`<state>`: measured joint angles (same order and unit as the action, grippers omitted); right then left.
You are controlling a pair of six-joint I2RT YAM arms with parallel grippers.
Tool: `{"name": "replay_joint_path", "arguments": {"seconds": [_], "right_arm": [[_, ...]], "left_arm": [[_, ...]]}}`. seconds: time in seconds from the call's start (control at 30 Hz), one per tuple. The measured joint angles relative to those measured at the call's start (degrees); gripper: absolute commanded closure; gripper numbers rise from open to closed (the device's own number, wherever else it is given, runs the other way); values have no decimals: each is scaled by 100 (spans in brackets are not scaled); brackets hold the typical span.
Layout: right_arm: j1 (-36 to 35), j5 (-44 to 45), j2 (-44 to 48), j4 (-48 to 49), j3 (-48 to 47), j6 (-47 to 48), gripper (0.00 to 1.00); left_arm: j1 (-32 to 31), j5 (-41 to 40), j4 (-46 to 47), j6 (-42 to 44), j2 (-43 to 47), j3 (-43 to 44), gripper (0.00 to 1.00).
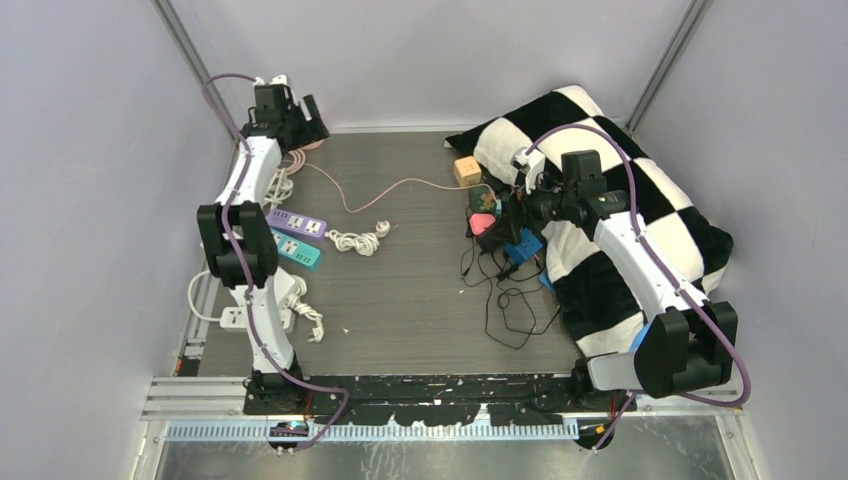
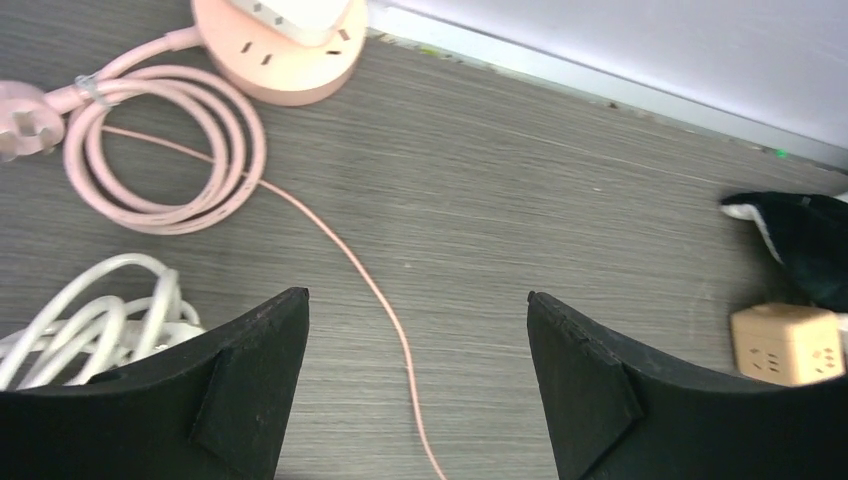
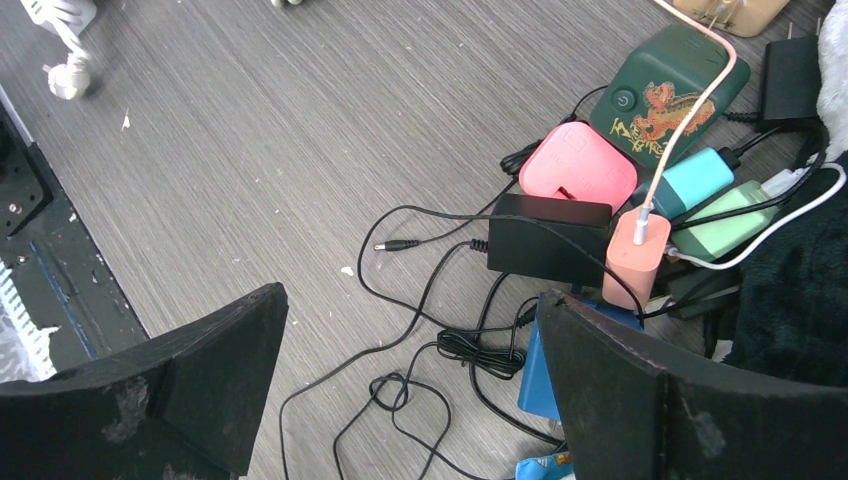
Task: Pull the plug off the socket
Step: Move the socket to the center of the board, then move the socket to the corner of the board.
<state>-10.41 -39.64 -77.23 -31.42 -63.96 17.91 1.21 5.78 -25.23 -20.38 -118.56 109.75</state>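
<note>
A cluster of plugs sits on the table right of centre: a pink plug [image 3: 578, 165], a black adapter [image 3: 548, 238], a salmon charger [image 3: 636, 258] with a thin pink cable, plus teal [image 3: 697, 178] and green [image 3: 730, 220] chargers. My right gripper [image 3: 412, 292] hangs open above this cluster [image 1: 497, 218], touching nothing. My left gripper [image 2: 416, 295] is open at the far left back [image 1: 300, 120], above a thin pink cable [image 2: 350, 260], near a round pink socket [image 2: 290, 50] with a white plug [image 2: 300, 12] in it.
A dark green block [image 3: 668, 95] lies behind the plugs. Loose black cords [image 3: 440, 350] trail in front. A checkered cushion [image 1: 620, 220] fills the right side. A beige cube socket [image 1: 467, 170], purple [image 1: 297, 222], teal [image 1: 297, 249] and white [image 1: 240, 315] strips lie about.
</note>
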Motion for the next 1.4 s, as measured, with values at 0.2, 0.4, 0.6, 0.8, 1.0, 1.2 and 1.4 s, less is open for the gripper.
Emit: {"name": "replay_joint_path", "arguments": {"seconds": [0.2,0.4,0.6,0.8,1.0,1.2,1.4], "right_arm": [[0,-15,0,-42,0,4,0],[0,-33,0,-48,0,24,0],[0,-52,0,-83,-4,44,0],[0,-52,-2,-87,-11,70,0],[-13,-52,-13,-109,-13,133,0],[-35,-52,-70,-153,-22,151,0],[-42,-50,-129,-208,-39,173,0]], "left_arm": [[304,-2,-50,35,-470,229,20],[387,-111,-295,140,-1054,984,21],[372,-501,-437,175,-1432,1445,22],[369,-894,-470,179,-1775,1646,25],[369,-1222,-516,133,-2216,1908,37],[369,-1478,-557,131,-2570,2212,40],[380,-1591,-549,131,-2828,2457,52]]}}
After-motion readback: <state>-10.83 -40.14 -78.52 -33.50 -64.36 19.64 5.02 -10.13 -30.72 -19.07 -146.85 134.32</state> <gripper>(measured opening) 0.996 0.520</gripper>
